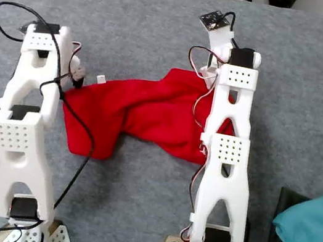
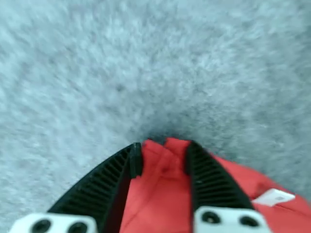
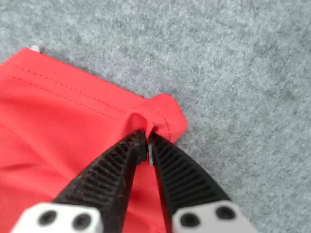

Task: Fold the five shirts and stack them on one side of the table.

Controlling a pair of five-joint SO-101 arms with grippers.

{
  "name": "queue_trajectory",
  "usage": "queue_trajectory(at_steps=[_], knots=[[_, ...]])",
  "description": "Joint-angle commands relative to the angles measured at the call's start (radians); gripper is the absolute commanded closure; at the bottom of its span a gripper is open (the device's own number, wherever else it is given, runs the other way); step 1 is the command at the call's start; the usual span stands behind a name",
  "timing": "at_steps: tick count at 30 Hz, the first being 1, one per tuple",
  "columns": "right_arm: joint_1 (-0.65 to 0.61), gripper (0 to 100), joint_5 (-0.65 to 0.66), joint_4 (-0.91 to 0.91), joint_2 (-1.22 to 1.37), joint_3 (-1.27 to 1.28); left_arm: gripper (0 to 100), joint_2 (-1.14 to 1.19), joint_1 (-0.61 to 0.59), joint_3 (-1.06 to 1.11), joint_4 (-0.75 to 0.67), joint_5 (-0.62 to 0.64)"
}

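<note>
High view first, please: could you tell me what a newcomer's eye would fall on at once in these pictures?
A red shirt lies rumpled in the middle of the grey table. The left hand and right hand each pinch an edge of it, the right at a hemmed corner. A teal shirt sits at the table's right edge.

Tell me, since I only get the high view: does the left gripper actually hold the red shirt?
Observer: Yes. The left gripper has a bunch of the red shirt between its fingers, with the tips down at the grey table.
Operator: And the right one?
Observer: The right gripper is shut on a hemmed corner of the shirt, which puckers up at the tips.
</note>
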Motion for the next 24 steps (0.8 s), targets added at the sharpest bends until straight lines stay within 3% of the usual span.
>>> queue_trajectory(at_steps=[1,5,16,24], knots=[[0.012,99.4,0.002,-0.017,-0.005,-0.035,93,-0.005,0.031,-0.068,-0.005,0.021],[0.012,99.4,0.002,-0.017,-0.005,-0.035,98,-0.005,0.048,-0.117,-0.012,0.026],[0.012,99.4,0.002,-0.018,-0.005,-0.033,98,-0.015,0.041,-0.322,-0.006,0.100],[0.012,99.4,0.002,-0.018,-0.005,-0.033,98,-0.013,-0.083,-0.549,0.026,0.097]])
